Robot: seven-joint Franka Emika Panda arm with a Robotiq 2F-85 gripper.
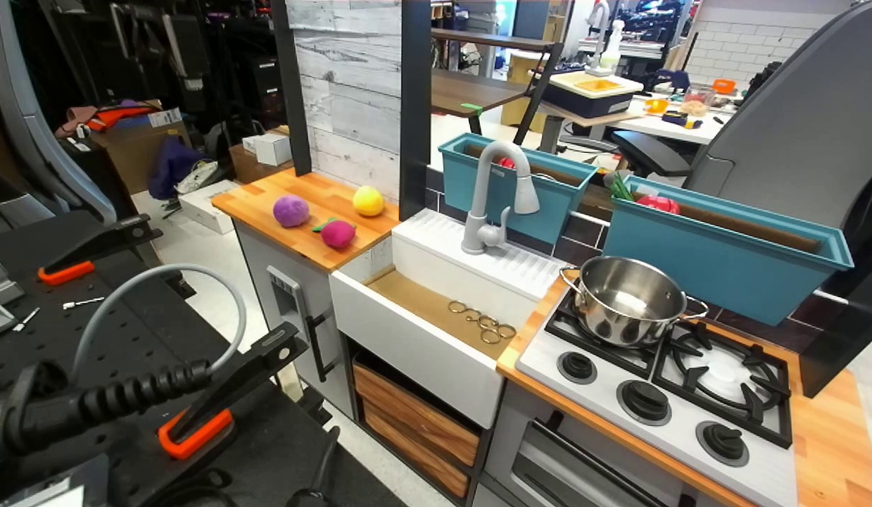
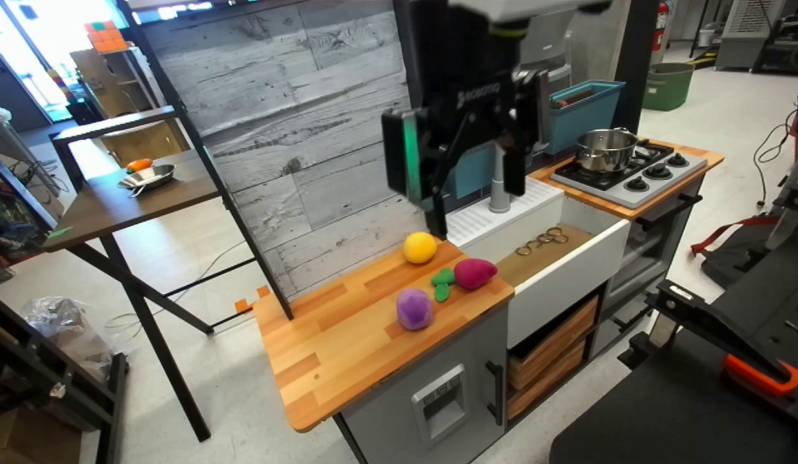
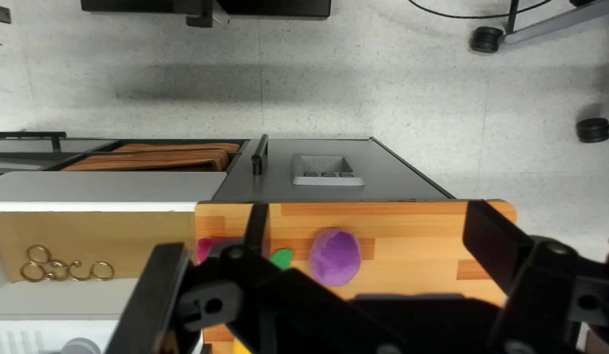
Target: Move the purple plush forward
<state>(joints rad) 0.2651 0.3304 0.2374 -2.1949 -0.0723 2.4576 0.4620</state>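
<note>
The purple plush [image 1: 291,210] is a small round violet toy on the wooden counter [image 2: 334,348]. It lies near the counter's front edge in an exterior view [image 2: 414,309]. In the wrist view the purple plush [image 3: 335,258] shows between the two fingers, nearer the left one, with a green leaf beside it. My gripper [image 3: 370,231] is open and empty. In an exterior view the gripper [image 2: 476,200] hangs well above the counter, apart from every toy.
A pink-red toy with green leaves [image 2: 474,274] lies beside the plush, and a yellow round toy [image 2: 419,247] lies behind. A white sink [image 1: 414,331] with metal rings adjoins the counter. A grey wood panel [image 2: 295,129] stands at its back. A steel pot [image 1: 629,303] sits on the stove.
</note>
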